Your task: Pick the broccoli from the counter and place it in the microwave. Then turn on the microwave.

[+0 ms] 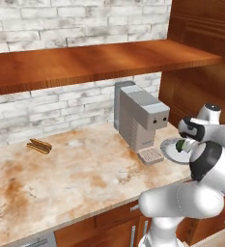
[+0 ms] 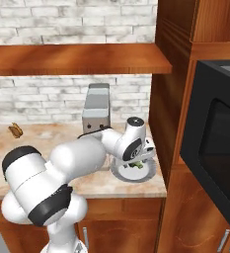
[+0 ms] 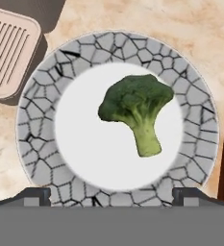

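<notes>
From the left base view, the table (image 1: pixel 75 173) is a beige marbled slab blotched with orange-brown, set on reddish wooden cabinets. Behind it runs a whitewashed brick wall (image 1: pixel 61 19) under a long wooden shelf (image 1: pixel 94 60). A grey coffee machine (image 1: pixel 139 120) stands near the back, and a brown pastry (image 1: pixel 39 145) lies well apart to the left. The white arm bends over a round plate (image 1: pixel 171 147) beside the machine, where a bit of the broccoli (image 1: pixel 182 144) peeks out.

In the right base view, the black microwave (image 2: pixel 217 143) sits built into tall wooden cabinetry, its dark door shut. The plate (image 2: pixel 147 173) rests at the table's right end.

Looking down the hand view, the claw (image 3: pixel 111 194) is spread wide above the plate, gripping nothing. The broccoli lies on the plate's white centre, stem pointing down-right.
</notes>
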Tool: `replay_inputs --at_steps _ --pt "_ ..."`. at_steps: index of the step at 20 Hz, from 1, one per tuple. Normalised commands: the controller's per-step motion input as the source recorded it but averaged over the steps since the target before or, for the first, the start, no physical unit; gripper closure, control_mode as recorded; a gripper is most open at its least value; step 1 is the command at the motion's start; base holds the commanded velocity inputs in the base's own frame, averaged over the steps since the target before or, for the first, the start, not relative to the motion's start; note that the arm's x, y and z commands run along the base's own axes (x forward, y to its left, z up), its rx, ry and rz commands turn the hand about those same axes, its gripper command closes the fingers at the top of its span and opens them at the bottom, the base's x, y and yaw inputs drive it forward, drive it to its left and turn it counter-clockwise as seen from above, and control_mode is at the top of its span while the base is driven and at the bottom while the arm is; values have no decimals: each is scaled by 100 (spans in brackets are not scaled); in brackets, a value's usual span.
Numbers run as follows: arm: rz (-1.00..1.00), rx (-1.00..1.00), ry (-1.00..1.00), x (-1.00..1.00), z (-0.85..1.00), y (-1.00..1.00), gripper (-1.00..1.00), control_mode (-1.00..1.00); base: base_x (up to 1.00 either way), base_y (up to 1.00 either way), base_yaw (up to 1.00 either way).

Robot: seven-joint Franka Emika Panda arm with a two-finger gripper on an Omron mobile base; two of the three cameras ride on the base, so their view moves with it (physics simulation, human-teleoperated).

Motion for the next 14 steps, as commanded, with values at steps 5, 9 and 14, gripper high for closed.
replay_inputs --at_steps 5,9,14 --pt "5 0 4 10 -21 -6 -100 -100 0 0 0" --pt "6 0 4 6 -27 0 -100 -100 0 0 0" --pt "6 0 1 7 -17 0 -100 -100 0 0 0"
